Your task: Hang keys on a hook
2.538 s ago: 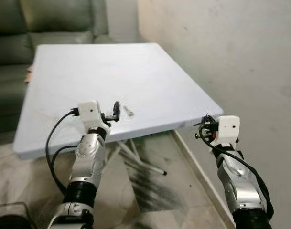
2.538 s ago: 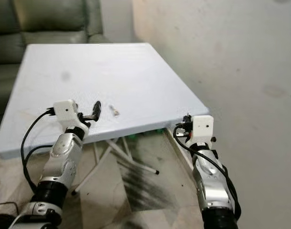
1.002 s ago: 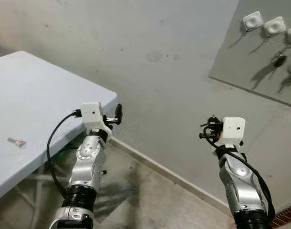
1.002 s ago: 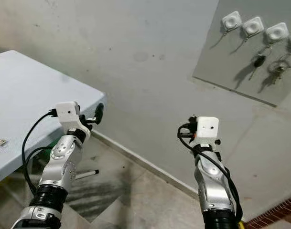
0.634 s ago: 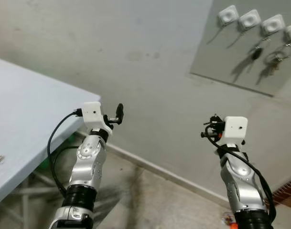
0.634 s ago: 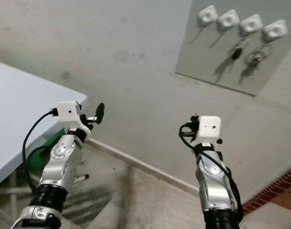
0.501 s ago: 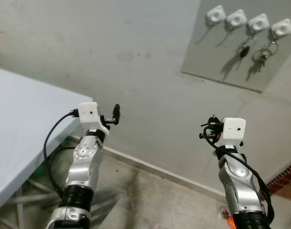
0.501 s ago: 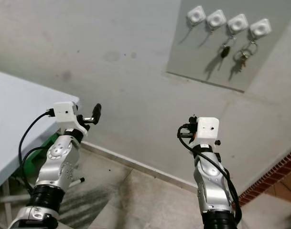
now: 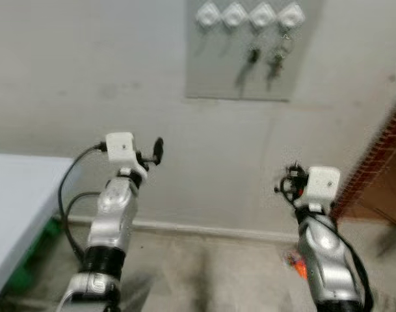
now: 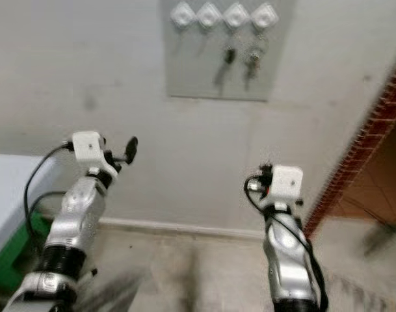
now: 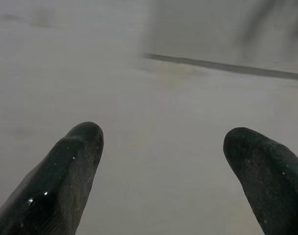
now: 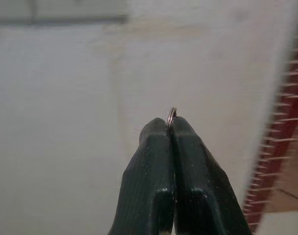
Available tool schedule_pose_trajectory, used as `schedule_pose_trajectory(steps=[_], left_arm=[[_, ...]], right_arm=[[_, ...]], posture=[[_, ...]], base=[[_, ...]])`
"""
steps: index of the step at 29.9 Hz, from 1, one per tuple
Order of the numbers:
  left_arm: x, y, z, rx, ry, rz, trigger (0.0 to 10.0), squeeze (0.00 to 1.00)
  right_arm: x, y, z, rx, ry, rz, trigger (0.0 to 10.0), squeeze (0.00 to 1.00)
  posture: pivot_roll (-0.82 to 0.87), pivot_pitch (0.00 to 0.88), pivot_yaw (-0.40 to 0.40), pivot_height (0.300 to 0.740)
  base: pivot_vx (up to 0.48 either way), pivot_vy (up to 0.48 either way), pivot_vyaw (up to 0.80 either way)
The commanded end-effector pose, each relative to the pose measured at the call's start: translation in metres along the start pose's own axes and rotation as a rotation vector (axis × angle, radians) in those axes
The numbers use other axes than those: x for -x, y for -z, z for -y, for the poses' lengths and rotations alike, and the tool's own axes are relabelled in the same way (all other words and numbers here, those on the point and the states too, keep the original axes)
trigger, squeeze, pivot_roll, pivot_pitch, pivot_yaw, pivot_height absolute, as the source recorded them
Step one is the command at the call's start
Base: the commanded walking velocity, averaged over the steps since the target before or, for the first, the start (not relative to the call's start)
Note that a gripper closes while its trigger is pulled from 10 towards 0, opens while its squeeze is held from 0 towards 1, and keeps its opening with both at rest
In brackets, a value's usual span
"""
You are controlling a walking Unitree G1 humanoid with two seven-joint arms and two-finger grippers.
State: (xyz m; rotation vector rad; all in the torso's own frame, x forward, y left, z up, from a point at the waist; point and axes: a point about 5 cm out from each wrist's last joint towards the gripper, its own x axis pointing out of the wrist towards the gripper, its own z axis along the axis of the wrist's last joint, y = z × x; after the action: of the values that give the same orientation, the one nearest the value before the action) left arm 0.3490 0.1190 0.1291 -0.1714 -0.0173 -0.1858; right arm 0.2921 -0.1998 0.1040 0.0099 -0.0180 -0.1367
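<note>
Grey panel [image 9: 250, 58] is fixed on the wall [image 9: 87, 78], w/ four white hooks [image 9: 250, 14] in a row along its top; all else here is placed relative to that panel. Two of the hooks, the ones toward the brick edge [image 9: 380, 149], already carry dark keys [image 9: 274, 58] hanging down, blurry, can't make out detail. Right pincer [image 12: 170, 128] is well below the panel and toward its brick side, raised in front of the wall, fingers pressed together, pinching a thin metal key ring [image 12: 171, 115] whose small arc pokes out past the tips; the rest of the keys is hidden behind the fingers. In the head view the right arm's white wrist block [image 9: 324, 184] sits below and right of the panel, black cables bunched beside it. Left pincer [image 11: 163, 142] is below and left of the panel, pointed at the bare wall, its two black fingers [image 11: 75, 161] spread wide apart w/ nothing between them; the panel's lower edge shows as a dark line beyond them. Further left and lower, a corner of the pale worktop [image 9: 15, 201] w/ something green [image 9: 35, 260] beneath it. Floor [image 9: 217, 273] below the wall is grey, w/ a small orange thing [image 9: 296, 265] near the right arm, too blurred to tell what.
</note>
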Motion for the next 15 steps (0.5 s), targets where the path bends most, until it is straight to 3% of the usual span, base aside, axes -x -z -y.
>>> schedule_pose_trajectory(steps=[1,12,15], left_arm=[[0.0007,-0.0037,-0.013,-0.023,-0.035,0.002,10.0,0.0],[0.0032,-0.0011,-0.0161,-0.013,-0.059,-0.006,10.0,0.0],[0.0035,0.0011,-0.017,0.0,-0.066,-0.019,10.0,0.0]], right_arm=[[-0.0026,-0.007,-0.0108,-0.02,-0.033,0.027,10.0,0.0],[-0.0068,-0.0041,-0.0124,-0.049,-0.016,-0.017,10.0,0.0],[-0.0073,-0.0057,-0.0123,-0.018,-0.021,-0.003,10.0,0.0]], posture=[[-0.01,0.0,0.071,0.74],[0.01,0.0,0.052,0.74],[0.01,0.0,0.05,0.74]], base=[[0.0,0.0,0.0],[0.0,0.0,0.0],[0.0,0.0,0.0]])
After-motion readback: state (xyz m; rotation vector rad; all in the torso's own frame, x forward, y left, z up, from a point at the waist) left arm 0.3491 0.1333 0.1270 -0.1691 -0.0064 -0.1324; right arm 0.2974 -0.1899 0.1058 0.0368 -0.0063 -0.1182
